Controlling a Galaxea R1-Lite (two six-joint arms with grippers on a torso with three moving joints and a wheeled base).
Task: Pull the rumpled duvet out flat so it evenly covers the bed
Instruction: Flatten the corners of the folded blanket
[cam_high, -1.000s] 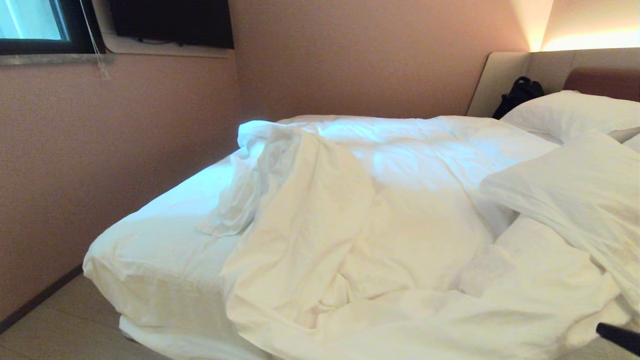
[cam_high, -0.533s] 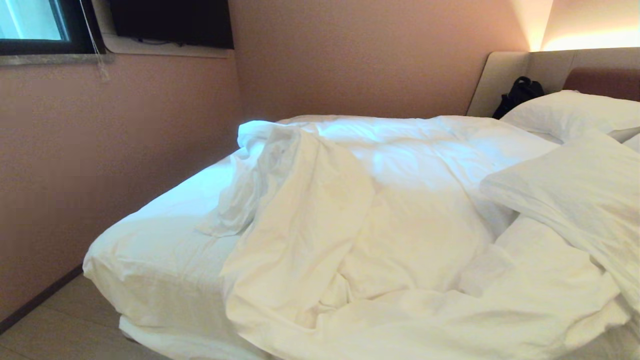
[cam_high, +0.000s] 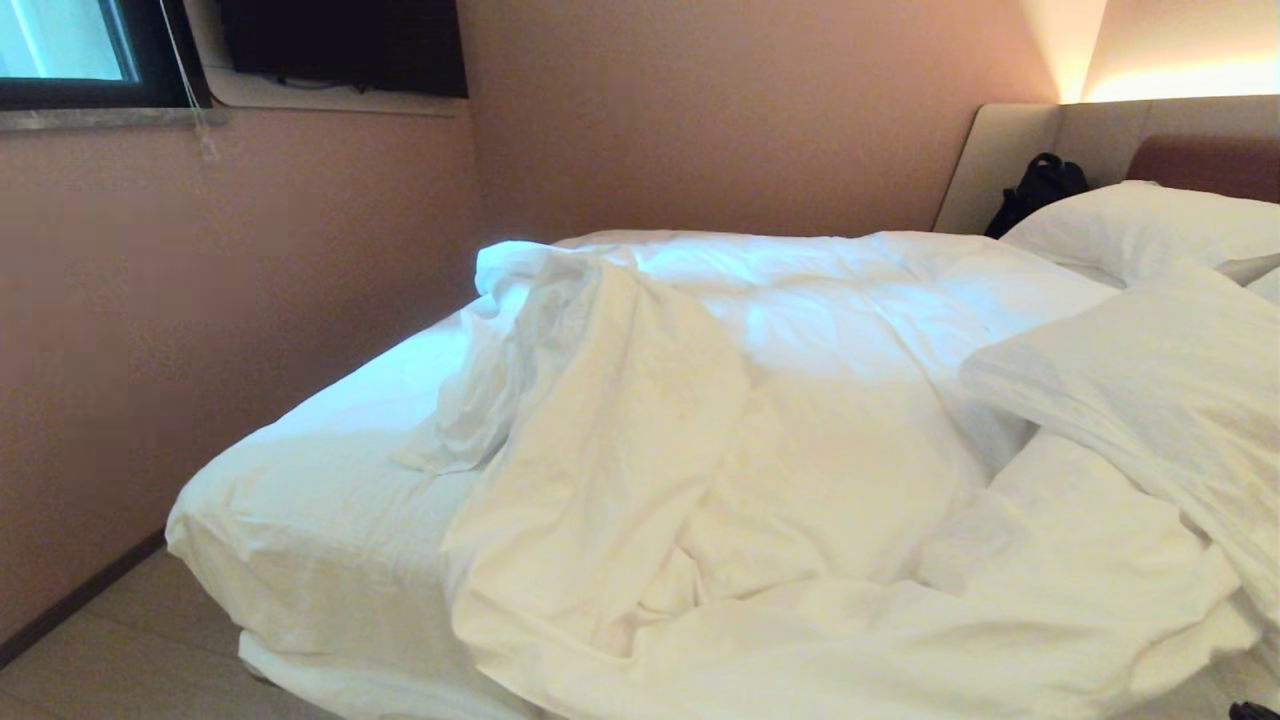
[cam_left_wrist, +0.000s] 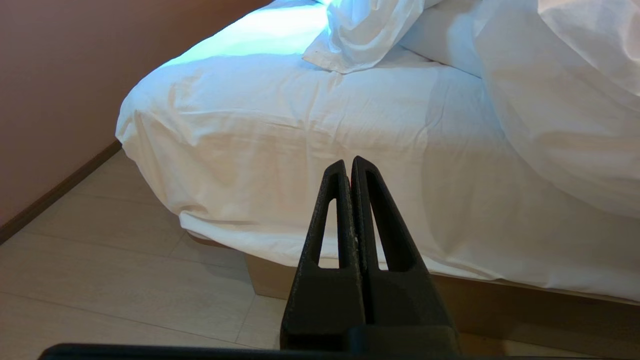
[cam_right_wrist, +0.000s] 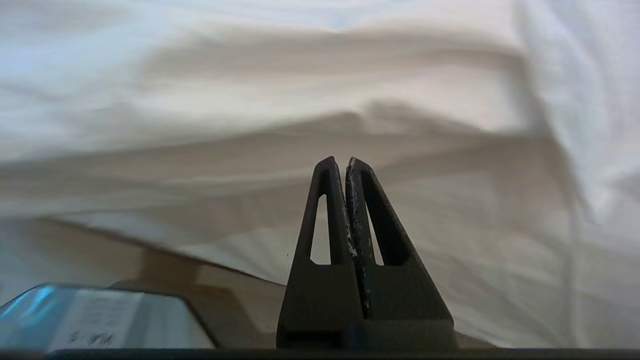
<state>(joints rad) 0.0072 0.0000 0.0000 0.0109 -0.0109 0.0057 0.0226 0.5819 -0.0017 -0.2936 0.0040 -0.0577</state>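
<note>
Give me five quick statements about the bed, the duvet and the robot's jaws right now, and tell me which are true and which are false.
1. The duvet lies flat and evenly over the bed. False: it is bunched in a heap, leaving the sheet bare at the foot corner.
2. The left gripper has its jaws shut and holds nothing. True.
3. The right gripper is clamped on the duvet. False: its jaws are shut on nothing, with white fabric beyond the tips.
4. A pillow rests on the duvet's right side. True.
5. A black bag lies on the floor. False: it sits by the headboard.
</note>
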